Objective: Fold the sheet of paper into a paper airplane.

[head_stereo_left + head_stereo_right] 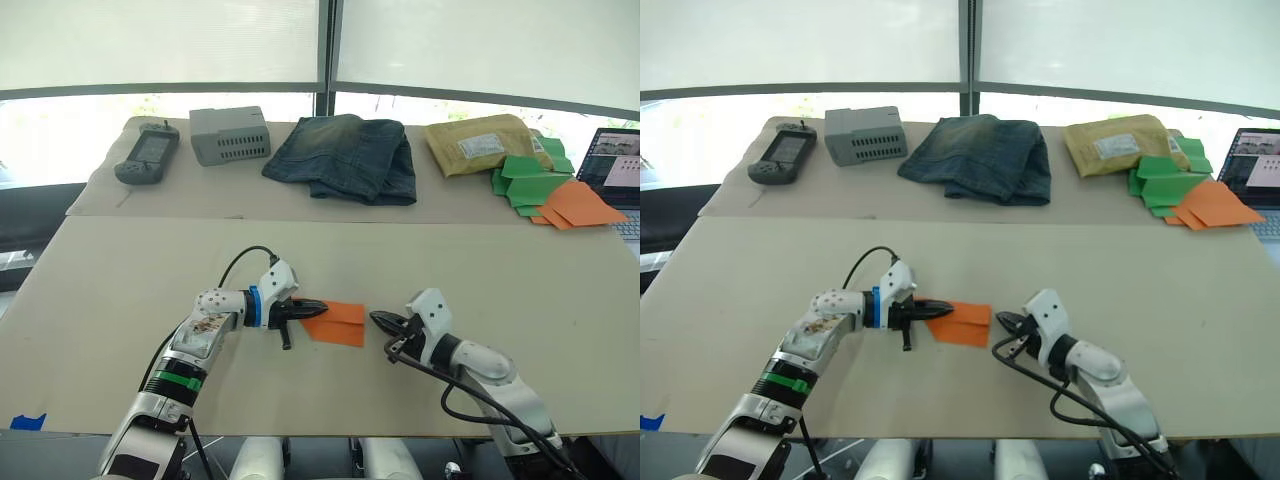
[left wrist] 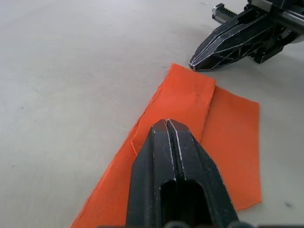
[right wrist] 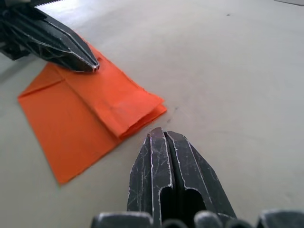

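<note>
— Right, where's the sheet of paper?

— Middle of the work table, dead centre between the two arms. Bright orange, lying flat and already folded: the left wrist view shows a narrower flap lying over a wider layer underneath, with a crease running along it.

— And the left gripper?

— Fingers pressed together, no gap between them. The tip sits on the paper's nine o'clock end, on top of the flap. Nothing is pinched between the fingers; whether the tip presses down or just touches, I cannot tell.

— The right gripper?

— Also pressed together, black fingers meeting at a point. It lies at three o'clock from the sheet, just beside its edge and apart from it; the right wrist view shows bare table between tip and paper. The two tips point at each other across the sheet.

— What's at the back?

— Along the far side, from ten o'clock round to two: a dark handheld controller, a grey box, folded jeans, a tan padded envelope, then a pile of green and orange paper pieces. A laptop shows at the right edge.
</note>
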Controlling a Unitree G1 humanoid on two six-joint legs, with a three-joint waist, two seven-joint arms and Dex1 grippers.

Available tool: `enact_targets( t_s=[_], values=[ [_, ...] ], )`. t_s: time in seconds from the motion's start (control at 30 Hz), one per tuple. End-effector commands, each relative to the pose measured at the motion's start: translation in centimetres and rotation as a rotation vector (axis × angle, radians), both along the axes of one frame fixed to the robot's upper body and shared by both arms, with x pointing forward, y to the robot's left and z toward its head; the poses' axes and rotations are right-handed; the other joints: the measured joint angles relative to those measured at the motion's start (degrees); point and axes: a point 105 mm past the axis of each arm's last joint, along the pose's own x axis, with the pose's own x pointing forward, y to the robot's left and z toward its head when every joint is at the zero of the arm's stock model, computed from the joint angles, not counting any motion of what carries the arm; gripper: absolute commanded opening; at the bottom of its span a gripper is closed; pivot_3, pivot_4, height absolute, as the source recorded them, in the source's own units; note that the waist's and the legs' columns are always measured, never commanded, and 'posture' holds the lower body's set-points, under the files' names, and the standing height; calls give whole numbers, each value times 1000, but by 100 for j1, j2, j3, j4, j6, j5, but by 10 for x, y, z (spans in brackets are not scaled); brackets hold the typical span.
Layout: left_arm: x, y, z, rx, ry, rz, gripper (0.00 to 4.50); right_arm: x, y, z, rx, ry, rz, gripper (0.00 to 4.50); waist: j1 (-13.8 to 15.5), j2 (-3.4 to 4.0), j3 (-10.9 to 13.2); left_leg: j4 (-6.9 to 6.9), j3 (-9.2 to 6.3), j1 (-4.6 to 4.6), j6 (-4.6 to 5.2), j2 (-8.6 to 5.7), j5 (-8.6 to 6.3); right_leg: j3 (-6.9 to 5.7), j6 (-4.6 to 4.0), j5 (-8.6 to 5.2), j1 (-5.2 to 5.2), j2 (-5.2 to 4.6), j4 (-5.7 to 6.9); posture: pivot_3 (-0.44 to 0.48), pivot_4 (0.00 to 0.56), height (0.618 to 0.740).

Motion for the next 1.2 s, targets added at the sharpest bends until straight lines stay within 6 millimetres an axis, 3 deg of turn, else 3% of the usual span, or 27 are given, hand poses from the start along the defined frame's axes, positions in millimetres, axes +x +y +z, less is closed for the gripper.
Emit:
enact_targets(
  t_s=[0.03,0.1,0.23,0.43,0.7,0.83,0.93,1.2],
  values=[
    [-4,-6,-6,3,23,-16,0,7,27,43,51,-186,99,27,-13,0,0,0,1,0,1,0,0,1,0,0,-1,0,1,0,150,722],
    [-5,-5,-6,7,24,-16,0,13,37,52,50,-236,113,27,-32,0,0,2,3,0,3,-2,2,4,-1,3,-3,2,2,0,150,722],
    [-6,-1,-7,16,30,-4,0,14,55,50,60,-207,171,27,-20,0,0,2,0,-5,4,-4,2,2,24,16,-3,3,0,0,150,722],
    [-14,6,-10,40,55,-7,0,13,60,23,33,-85,158,27,-45,0,0,2,4,-12,19,-5,-8,10,25,12,-7,-2,-2,0,150,722],
    [-18,16,-12,66,74,-1,0,2,63,4,51,29,168,27,-65,0,0,2,2,3,20,0,-8,12,21,10,-6,4,12,0,150,722],
    [-19,18,-12,71,79,-2,0,8,55,-8,7,43,102,27,-77,0,-1,2,3,6,20,0,-8,13,19,9,-6,5,14,0,150,722],
    [-20,19,-12,73,83,-3,0,13,38,-17,-43,65,9,27,-70,0,-1,2,4,10,20,0,-8,13,19,9,-2,4,15,0,150,722],
    [-17,12,-14,61,82,-7,0,-2,0,-11,-55,57,-59,27,17,2,-4,2,4,38,20,-4,-8,13,-4,-10,44,-5,-4,0,150,722]
  ],
)
